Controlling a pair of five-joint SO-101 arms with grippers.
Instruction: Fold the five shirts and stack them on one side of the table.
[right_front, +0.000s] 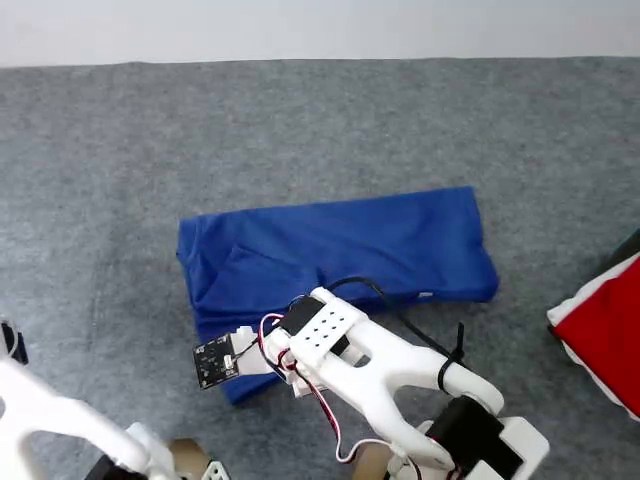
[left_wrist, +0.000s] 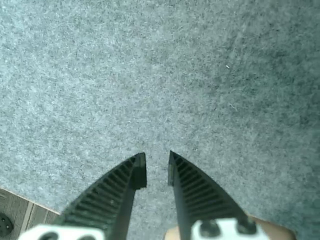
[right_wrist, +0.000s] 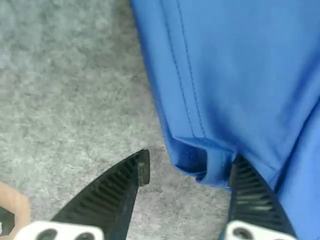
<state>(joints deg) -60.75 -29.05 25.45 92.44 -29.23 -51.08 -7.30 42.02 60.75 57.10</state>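
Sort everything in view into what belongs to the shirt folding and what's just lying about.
Belongs to the job:
- partly folded blue fabric shirt, mid-table
- red and white folded fabric at the table's edge, likely shirts
- right end effector, open astride the blue shirt's corner
- left end effector, open over bare mat

Lying about:
- grey felt table mat
- wooden table edge

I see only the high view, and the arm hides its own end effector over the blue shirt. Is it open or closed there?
Observer: Open. The right end effector has its jaws apart at a hemmed corner of the blue shirt.
Operator: Does it grip the cloth?
Observer: No, the corner lies loose between them on the grey mat.
Operator: And the other arm?
Observer: The left end effector is slightly open over the mat, holding nothing.
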